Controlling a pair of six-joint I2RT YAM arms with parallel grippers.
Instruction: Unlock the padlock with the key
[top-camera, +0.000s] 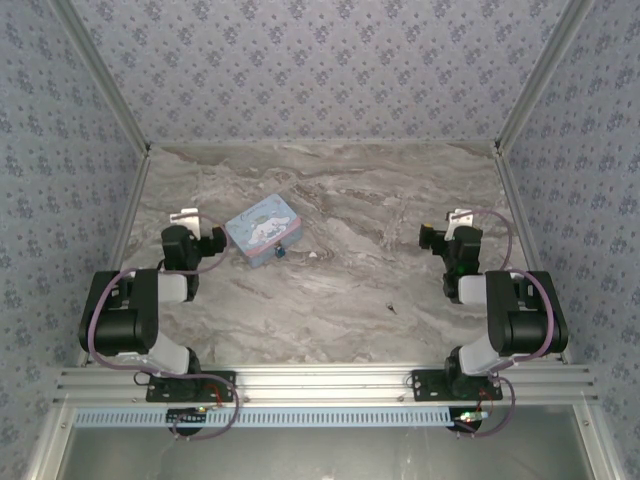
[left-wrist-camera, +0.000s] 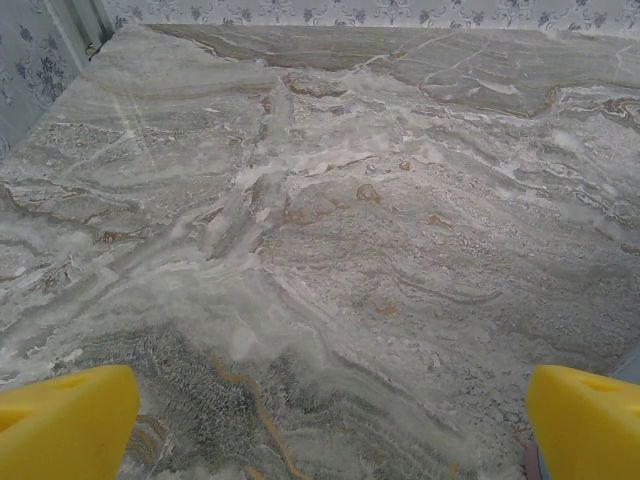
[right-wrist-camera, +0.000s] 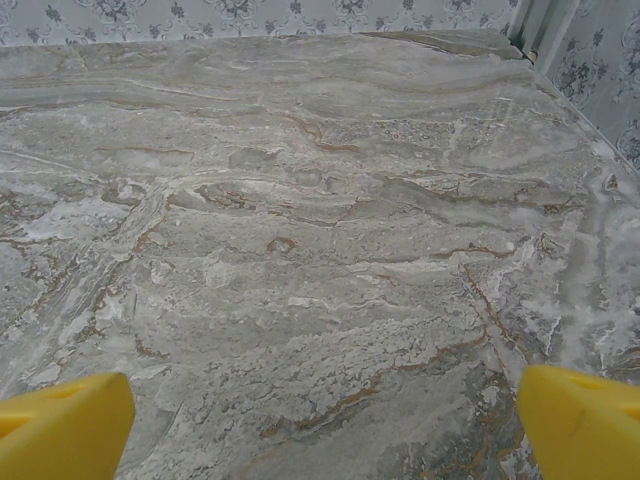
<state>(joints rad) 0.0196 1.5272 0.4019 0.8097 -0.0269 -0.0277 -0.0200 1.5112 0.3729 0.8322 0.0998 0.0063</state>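
Light is bright, even and soft across all my views, with no hard-edged shadows. From above, the marble table is evenly lit. My arms and the pale-blue tin cast only faint, blurred shadows close beneath them. That view is slightly soft. The padlock is just a teal dot, and the frame rails splay outward towards the corners. In my left wrist view a pale, milky sheen washes out the marble's middle. The yellow pads of my left gripper look saturated and soft-edged. My right gripper's pads look the same, and the far wallpaper blurs a little.
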